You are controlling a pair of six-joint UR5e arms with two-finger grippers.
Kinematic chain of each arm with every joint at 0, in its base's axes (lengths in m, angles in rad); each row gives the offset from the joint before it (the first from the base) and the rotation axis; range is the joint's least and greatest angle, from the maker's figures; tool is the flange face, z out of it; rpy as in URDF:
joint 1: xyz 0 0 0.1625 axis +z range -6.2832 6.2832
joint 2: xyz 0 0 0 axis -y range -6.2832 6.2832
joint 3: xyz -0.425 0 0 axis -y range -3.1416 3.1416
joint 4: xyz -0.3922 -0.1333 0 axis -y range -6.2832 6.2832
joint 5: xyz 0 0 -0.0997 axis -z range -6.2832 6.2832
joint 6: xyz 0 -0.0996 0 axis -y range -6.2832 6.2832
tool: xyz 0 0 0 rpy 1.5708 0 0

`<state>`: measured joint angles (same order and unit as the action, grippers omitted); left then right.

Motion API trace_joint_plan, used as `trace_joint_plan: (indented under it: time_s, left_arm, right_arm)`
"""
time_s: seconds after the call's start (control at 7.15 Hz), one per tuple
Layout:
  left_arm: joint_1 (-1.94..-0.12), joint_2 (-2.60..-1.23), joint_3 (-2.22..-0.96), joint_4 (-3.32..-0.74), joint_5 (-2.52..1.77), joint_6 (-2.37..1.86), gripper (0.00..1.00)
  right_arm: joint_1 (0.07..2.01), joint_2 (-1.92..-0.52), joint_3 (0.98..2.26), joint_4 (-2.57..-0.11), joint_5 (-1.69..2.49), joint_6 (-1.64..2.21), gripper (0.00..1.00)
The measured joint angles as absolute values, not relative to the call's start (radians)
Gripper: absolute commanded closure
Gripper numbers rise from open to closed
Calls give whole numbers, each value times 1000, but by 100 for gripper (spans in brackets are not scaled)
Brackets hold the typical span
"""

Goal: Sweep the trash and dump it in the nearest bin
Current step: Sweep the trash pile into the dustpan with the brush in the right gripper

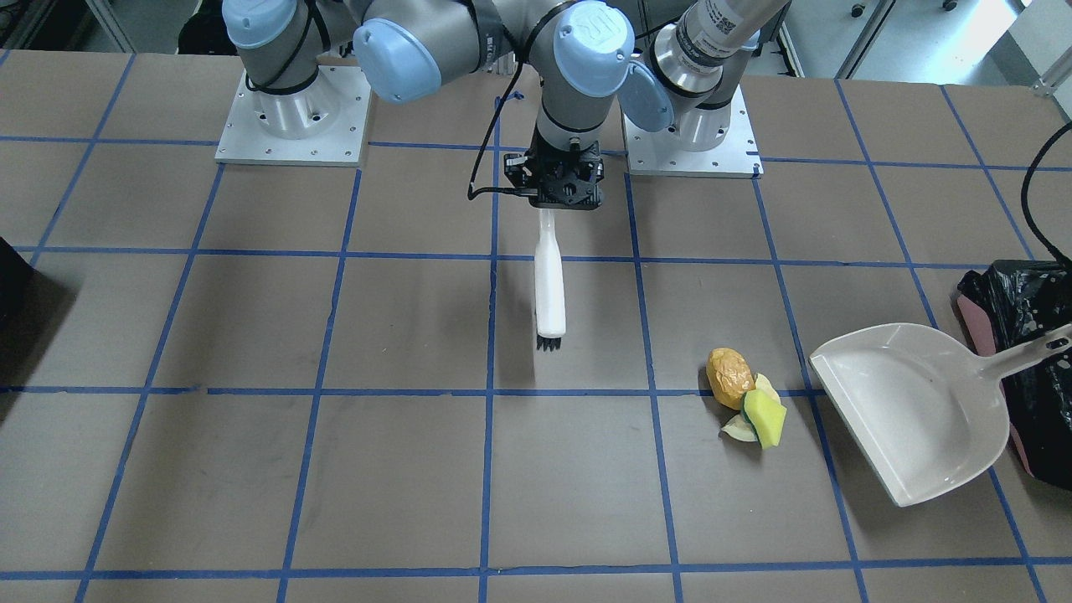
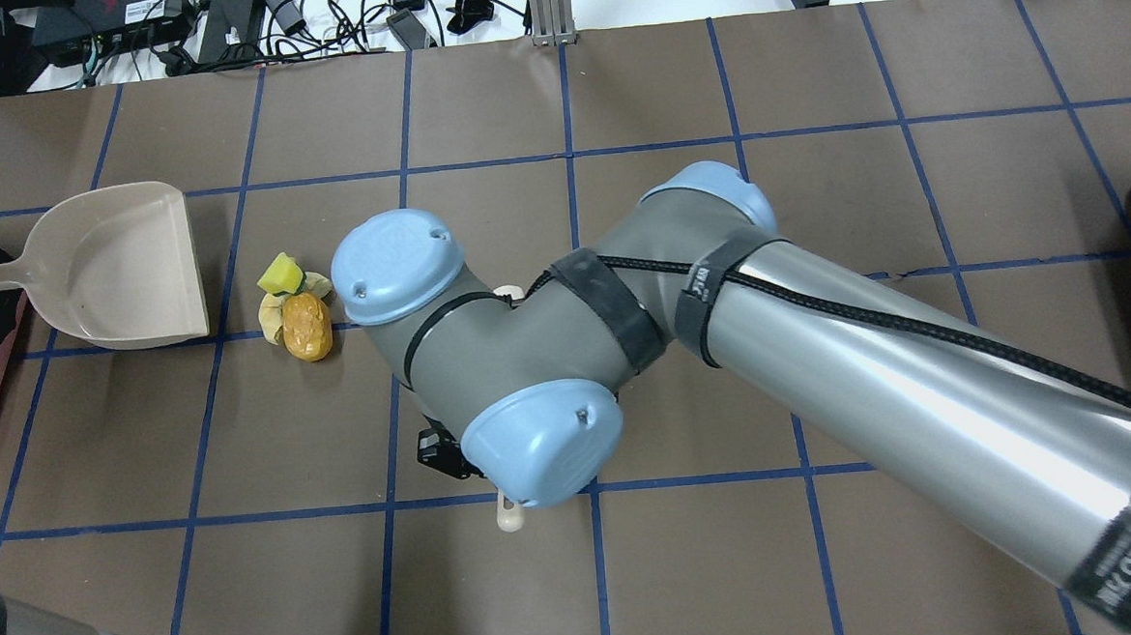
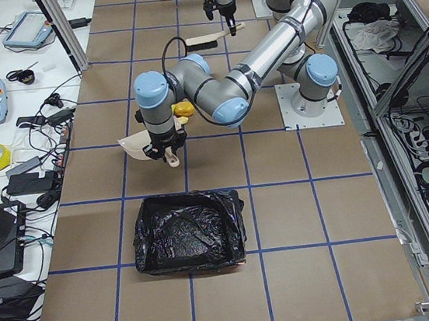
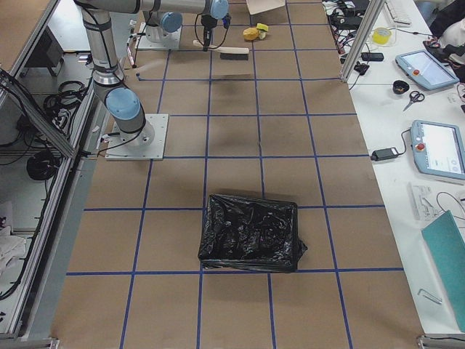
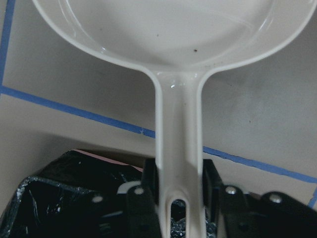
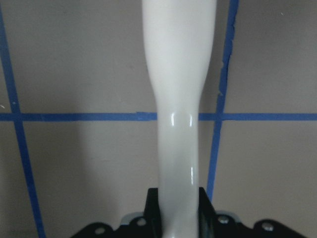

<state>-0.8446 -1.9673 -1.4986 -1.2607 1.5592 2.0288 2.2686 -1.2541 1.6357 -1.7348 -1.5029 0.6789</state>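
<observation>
The trash [image 1: 745,395], an orange-brown lump with a yellow-green wedge and pale scraps, lies in a small pile on the surface [image 1: 251,469]. It is well apart from the right end effector [image 1: 559,199], which is clenched on the white handle of a brush [image 1: 550,285] with black bristles at its far end. The pile sits near the open lip of the dustpan [image 1: 913,410]. The left end effector [image 5: 179,210] grasps the dustpan's handle above the edge of the black-lined bin [image 1: 1034,310].
</observation>
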Motion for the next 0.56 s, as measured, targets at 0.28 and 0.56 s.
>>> trace_joint_plan:
  time_s: [0.28,0.56]
  left_arm:
    - [-845,-1995,-1550,-1175,1555,2146,100]
    - [-848,-2013,-1579,-1144,1551,2194,100]
  right_arm:
    - [2321,-1098,1464,-1697,-1501,779,100]
    - [2352,-987,1320,-1672,-1497,844,100]
